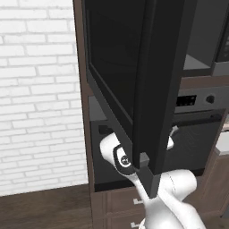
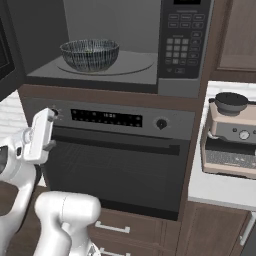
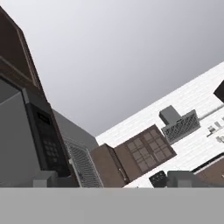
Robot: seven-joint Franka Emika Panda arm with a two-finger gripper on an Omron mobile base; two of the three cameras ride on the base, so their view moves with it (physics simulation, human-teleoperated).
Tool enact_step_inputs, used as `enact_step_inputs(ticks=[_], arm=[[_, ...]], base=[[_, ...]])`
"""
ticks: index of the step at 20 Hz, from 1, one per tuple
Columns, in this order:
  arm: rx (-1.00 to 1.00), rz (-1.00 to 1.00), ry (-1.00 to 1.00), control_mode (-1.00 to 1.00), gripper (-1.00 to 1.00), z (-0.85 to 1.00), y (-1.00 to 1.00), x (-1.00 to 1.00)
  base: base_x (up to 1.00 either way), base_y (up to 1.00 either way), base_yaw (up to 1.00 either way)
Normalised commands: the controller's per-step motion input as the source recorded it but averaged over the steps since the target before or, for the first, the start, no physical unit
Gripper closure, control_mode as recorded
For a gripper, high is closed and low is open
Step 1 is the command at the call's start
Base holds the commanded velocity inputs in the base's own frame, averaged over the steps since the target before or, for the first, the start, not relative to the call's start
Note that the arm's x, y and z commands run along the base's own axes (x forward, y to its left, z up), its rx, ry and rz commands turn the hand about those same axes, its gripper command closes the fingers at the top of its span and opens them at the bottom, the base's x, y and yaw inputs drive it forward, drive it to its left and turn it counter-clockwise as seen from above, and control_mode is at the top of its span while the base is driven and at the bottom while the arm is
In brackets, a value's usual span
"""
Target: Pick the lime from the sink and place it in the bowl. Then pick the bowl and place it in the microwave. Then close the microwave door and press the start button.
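At the left, the microwave door (image 1: 152,85) hangs wide open, edge-on, above the hand (image 2: 40,136), whose fingers are released and hold nothing. A push landing near the hinge could slip or leave the door ajar. The blue-grey streaked bowl (image 2: 90,54) sits upright inside the microwave (image 2: 115,50), keypad (image 2: 181,42) to its right.

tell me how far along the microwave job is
Done: the bowl sits on the turntable inside the microwave; whether the lime is in it cannot be told. In hand: nothing is gripped; the pincer is open, and the arm is low, in front of the oven. Left: the microwave door stands swung open, so it needs closing, then the start button pressing.
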Motion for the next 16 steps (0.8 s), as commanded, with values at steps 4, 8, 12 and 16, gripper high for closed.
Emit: enact_step_inputs(ticks=[4, 8, 12, 16], arm=[[-0.08, 0.00, 0.00, -1.00, -1.00, -0.30, 0.66, -0.04], [-0.10, 0.05, 0.00, -1.00, -1.00, -0.26, 0.19, -0.20], [-0.04, 0.01, 0.00, -1.00, -1.00, -0.21, 0.44, -0.03], [0.00, 0.00, 0.00, -1.00, -1.00, -0.18, 0.60, 0.00]], base=[[0.00, 0.00, 0.00], [0.00, 0.00, 0.00], [0.00, 0.00, 0.00], [0.00, 0.00, 0.00]])
